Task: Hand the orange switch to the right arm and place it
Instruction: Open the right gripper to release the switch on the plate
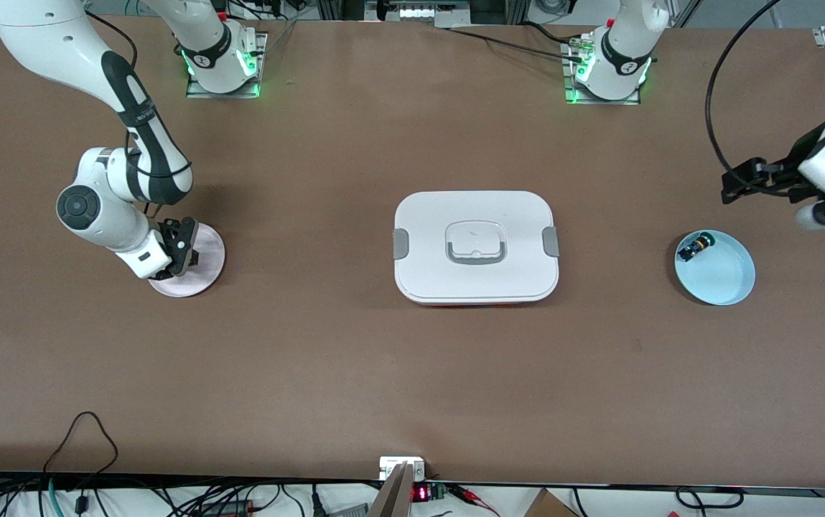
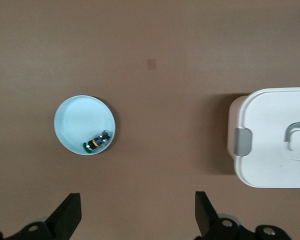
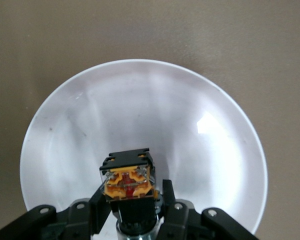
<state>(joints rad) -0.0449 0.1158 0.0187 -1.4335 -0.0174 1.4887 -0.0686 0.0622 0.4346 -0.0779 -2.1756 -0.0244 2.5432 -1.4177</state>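
In the right wrist view the orange switch [image 3: 129, 181] shows its tan-orange body and black collar, held between the fingers of my right gripper [image 3: 132, 194]. That gripper [image 1: 184, 253] is shut on it just above a pale pink plate [image 1: 205, 271] [image 3: 140, 110] toward the right arm's end of the table. In the front view the gripper hides the switch. My left gripper [image 1: 735, 185] [image 2: 138, 206] hangs open and holds nothing, over bare table beside a light blue plate [image 1: 726, 278].
The light blue plate [image 2: 79, 120] holds a green-capped black switch [image 1: 693, 248] [image 2: 96, 142]. A white lidded box [image 1: 426, 244] [image 2: 270, 155] with grey clips stands at the table's middle. Cables and a small device lie along the table edge nearest the front camera.
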